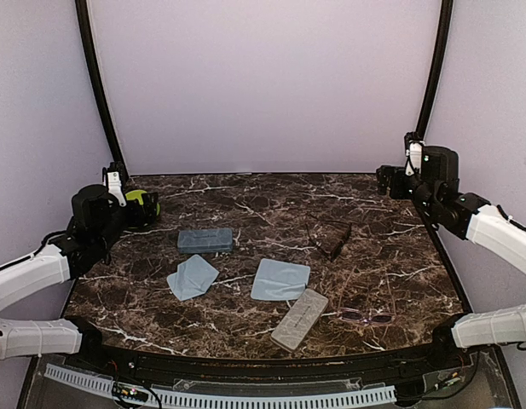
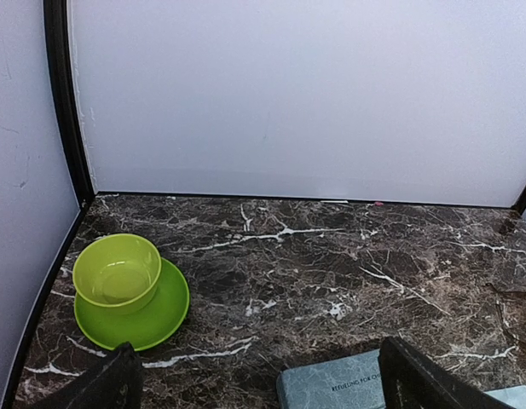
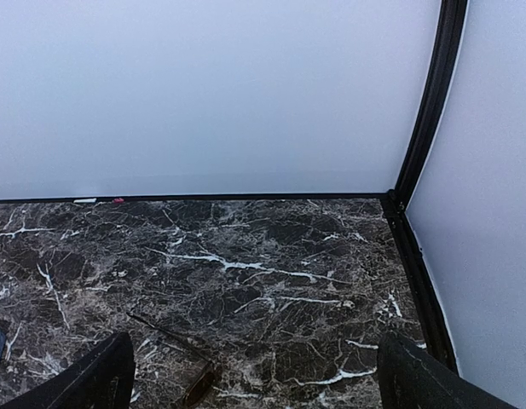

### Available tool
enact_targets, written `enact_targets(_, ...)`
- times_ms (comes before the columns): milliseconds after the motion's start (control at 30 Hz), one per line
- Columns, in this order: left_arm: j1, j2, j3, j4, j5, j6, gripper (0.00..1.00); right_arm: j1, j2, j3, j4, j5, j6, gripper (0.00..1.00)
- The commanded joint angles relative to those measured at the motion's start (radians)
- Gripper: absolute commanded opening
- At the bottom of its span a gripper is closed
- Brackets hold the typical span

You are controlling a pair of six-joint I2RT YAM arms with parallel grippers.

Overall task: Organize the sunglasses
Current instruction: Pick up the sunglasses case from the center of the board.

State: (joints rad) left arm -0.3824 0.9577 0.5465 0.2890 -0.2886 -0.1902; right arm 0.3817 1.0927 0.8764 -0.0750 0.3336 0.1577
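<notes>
Right claw (image 1: pixel 386 181) hovering open above a marble tabletop (image 1: pixel 245 192), with the dark pair (image 1: pixel 331 239) lying closest to it.

The right claw is gaping wide and gripping nothing, its arm bent and raised. The dark pair is lying just below it, toward its left finger, with its long axis slanting. The pink pair (image 1: pixel 366 317) is lying well behind that claw, back toward the arm's base, with its long axis running sideways. The left claw (image 1: pixel 146 207), also open and empty, is hanging well apart from both pairs.

We log on the marble bench (image 1: pixel 245 200): green bowl (image 2: pixel 118 273) sitting on green plate (image 2: pixel 164 311), far-left corner; blue-grey case (image 1: pixel 205 240); left cloth (image 1: pixel 193 277), right cloth (image 1: pixel 280 279); grey case (image 1: pixel 299 318) just beside the right cloth.
</notes>
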Motion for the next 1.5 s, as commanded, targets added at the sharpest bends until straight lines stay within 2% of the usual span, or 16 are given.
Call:
enact_targets(0,-0.011,-0.025,-0.014,0.002,-0.003,0.007,0.99,0.011,-0.030,-0.010,0.035,0.014,-0.004,1.00)
enact_targets(267,-0.020,-0.045,-0.021,-0.004,-0.007,0.006,0.99,0.024,-0.044,0.003,0.010,0.034,-0.005,1.00)
enact_targets(400,-0.061,-0.035,-0.015,0.001,-0.057,0.008,0.99,0.039,-0.038,0.023,-0.028,0.087,0.000,1.00)
enact_targets(600,-0.222,-0.005,-0.029,0.024,-0.131,0.125,0.99,0.072,-0.014,0.056,-0.091,0.163,-0.001,1.00)
enact_targets(767,-0.413,0.080,-0.046,0.047,-0.168,0.223,0.99,0.114,0.047,0.095,-0.170,0.233,0.000,1.00)
enact_targets(867,-0.493,0.157,-0.028,0.013,-0.099,0.221,0.99,0.126,0.058,0.081,-0.162,0.194,-0.001,1.00)
enact_targets(1033,-0.604,0.274,0.028,-0.020,-0.007,0.122,0.99,0.126,0.075,0.070,-0.143,0.120,0.003,1.00)
enact_targets(1133,-0.693,0.375,0.105,-0.034,0.005,0.065,0.99,0.127,0.100,0.081,-0.155,0.100,0.011,1.00)
enact_targets(1233,-0.770,0.514,0.280,-0.165,-0.001,0.005,0.99,0.127,0.120,0.085,-0.169,0.079,0.027,1.00)
enact_targets(1367,-0.881,0.714,0.485,-0.256,-0.007,0.030,0.99,0.127,0.118,0.066,-0.157,0.060,0.043,1.00)
enact_targets(1467,-0.924,0.831,0.598,-0.309,0.026,0.057,0.99,0.128,0.117,0.063,-0.153,0.051,0.044,1.00)
